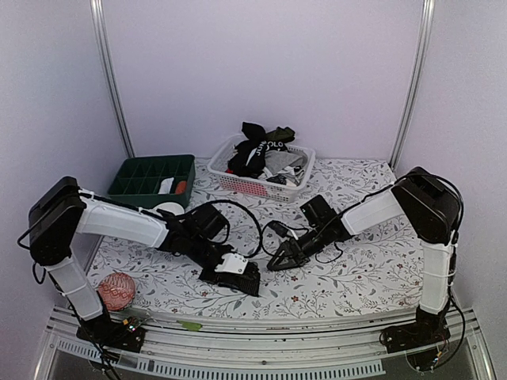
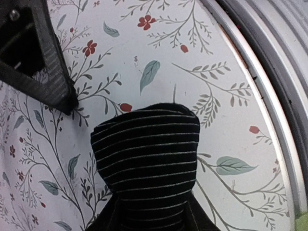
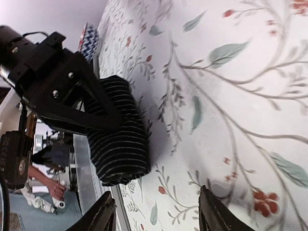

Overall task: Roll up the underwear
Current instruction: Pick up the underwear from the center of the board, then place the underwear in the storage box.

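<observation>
Far left, a red woven ball point(image 1: 116, 289) sits by the arm's base, and a dark green plastic divider tray point(image 1: 150, 178) lies behind it. Moving in, the left gripper point(image 1: 230, 269) is low on the floral-print table cover point(image 1: 356, 269) near the front edge. It pinches the bunched black pinstriped cloth underwear point(image 2: 149, 159), which it holds just above the table there. Behind, a white plastic lattice basket point(image 1: 295, 184) holds more garments. Just right of the cloth, the right gripper point(image 3: 156, 214) hovers with fingers spread, holding nothing.
</observation>
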Robot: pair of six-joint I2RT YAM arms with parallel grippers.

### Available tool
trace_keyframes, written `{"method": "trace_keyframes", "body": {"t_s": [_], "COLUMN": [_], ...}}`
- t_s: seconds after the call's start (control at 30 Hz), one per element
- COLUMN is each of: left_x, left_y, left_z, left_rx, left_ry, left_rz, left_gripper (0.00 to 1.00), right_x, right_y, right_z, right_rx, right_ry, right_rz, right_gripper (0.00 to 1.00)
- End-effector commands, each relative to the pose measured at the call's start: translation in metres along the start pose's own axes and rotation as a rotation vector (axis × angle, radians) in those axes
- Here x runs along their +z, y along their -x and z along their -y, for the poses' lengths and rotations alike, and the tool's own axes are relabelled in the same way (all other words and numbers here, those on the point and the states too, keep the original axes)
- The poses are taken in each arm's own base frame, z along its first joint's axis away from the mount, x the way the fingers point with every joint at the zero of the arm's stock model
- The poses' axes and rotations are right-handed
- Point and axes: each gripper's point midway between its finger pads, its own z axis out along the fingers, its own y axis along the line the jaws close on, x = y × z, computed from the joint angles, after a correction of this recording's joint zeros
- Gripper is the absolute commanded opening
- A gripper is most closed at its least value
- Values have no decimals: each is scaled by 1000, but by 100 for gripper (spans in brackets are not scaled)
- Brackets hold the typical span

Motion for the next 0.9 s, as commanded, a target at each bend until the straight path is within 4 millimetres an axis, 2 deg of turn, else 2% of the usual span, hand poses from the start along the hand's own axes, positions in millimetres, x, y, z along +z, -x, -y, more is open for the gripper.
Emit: {"method": "trace_keyframes", "body": {"t_s": [0.0,0.1,0.2,0.23,0.33,0.37,0.5,0.57,0.63,0.73,0.87], "left_x": [-37,-70,-116,-132,-180,-196,-272,-308,-343,-377,-394], "left_y": [10,23,27,25,-2,-18,-106,-157,-207,-266,-321], "left_z": [-11,-41,-82,-94,-135,-150,-209,-231,-245,-256,-256], "left_rx": [-220,-336,-442,-471,-583,-624,-804,-916,-1027,-1155,-1220], "left_ry": [-89,-53,25,54,177,237,539,691,846,1022,1167], "left_rz": [71,147,215,230,238,218,97,33,-38,-129,-243], "left_gripper": [0,0,0,0,0,0,0,0,0,0,0], "right_x": [-29,-42,-52,-56,-65,-68,-77,-80,-83,-86,-89], "right_y": [19,31,42,46,54,56,62,63,62,61,59], "right_z": [14,5,-7,-12,-21,-23,-33,-35,-34,-33,-32], "right_rx": [42,16,-9,-21,-36,-35,-35,-30,-21,-16,-1], "right_ry": [-161,-189,-209,-212,-235,-244,-255,-265,-285,-310,-333], "right_rz": [109,158,202,218,255,267,298,305,310,310,305], "right_gripper": [62,66,71,71,76,78,87,94,96,99,99]}}
